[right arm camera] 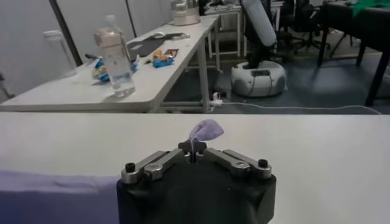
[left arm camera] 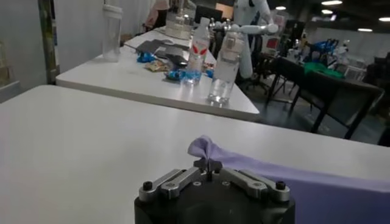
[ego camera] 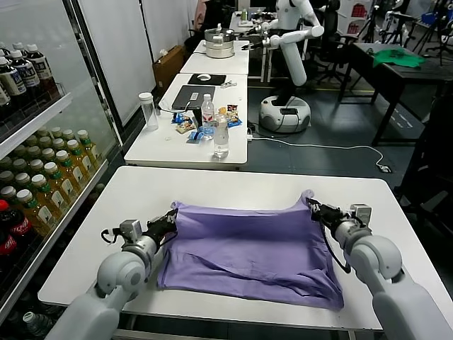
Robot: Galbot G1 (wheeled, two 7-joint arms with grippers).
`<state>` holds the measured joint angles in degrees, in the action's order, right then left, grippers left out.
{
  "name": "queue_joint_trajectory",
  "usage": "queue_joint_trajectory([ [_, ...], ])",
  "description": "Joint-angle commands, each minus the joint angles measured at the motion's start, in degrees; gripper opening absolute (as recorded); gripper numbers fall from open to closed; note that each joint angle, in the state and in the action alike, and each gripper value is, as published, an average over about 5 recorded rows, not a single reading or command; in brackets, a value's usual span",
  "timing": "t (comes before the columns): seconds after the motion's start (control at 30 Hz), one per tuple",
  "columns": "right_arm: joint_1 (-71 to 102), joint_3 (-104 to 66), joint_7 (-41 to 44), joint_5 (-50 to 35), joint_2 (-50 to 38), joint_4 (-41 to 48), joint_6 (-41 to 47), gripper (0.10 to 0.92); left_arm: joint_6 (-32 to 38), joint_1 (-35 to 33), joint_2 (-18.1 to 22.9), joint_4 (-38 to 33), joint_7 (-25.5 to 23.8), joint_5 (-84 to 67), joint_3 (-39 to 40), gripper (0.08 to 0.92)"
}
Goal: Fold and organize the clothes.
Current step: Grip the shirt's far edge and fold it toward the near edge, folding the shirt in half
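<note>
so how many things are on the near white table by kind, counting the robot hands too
lavender T-shirt: 1, partly folded on the near white table
robot hands: 2, the left hand shut on the shirt's far left corner, the right hand shut on its far right corner
total: 3

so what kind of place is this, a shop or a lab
Most likely a robotics lab or test space. A second white robot stands at the far tables, a laptop and snacks sit on a work table, and a drinks cooler lines the left side.
</note>
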<state>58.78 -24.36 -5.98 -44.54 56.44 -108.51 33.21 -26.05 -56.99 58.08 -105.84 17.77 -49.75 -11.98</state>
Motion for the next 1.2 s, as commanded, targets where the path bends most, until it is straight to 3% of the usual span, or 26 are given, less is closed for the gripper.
queue_joint_trajectory([
  [0.03, 14.52, -8.92, 0.28, 2.97, 1.52, -11.68, 0.01, 0.111, -0.5, -9.66, -3.77, -8.33, -1.01, -0.69, -3.37, 0.087],
  [0.5, 21.35, -11.82, 0.58, 8.07, 5.81, -9.55, -0.03, 0.111, -6.75, -10.14, -5.35, -5.38, -3.76, 7.49, -0.78, 0.087],
  [0.93, 19.55, -8.44, 0.74, 12.55, 7.63, -6.17, 0.06, 0.113, -7.3, -10.44, -5.35, -4.01, -5.74, 16.43, -0.56, 0.087],
  [1.03, 19.92, -8.5, 0.83, 12.99, 7.73, -7.21, 0.05, 0.148, -7.24, -11.2, -4.99, -6.03, -5.53, 16.59, -1.35, 0.094],
  [1.2, 21.57, -9.24, 1.01, 13.38, 8.03, -9.88, 0.03, 0.287, -5.59, -13.58, -3.12, -12.37, -2.41, 16.41, -3.33, 0.204],
])
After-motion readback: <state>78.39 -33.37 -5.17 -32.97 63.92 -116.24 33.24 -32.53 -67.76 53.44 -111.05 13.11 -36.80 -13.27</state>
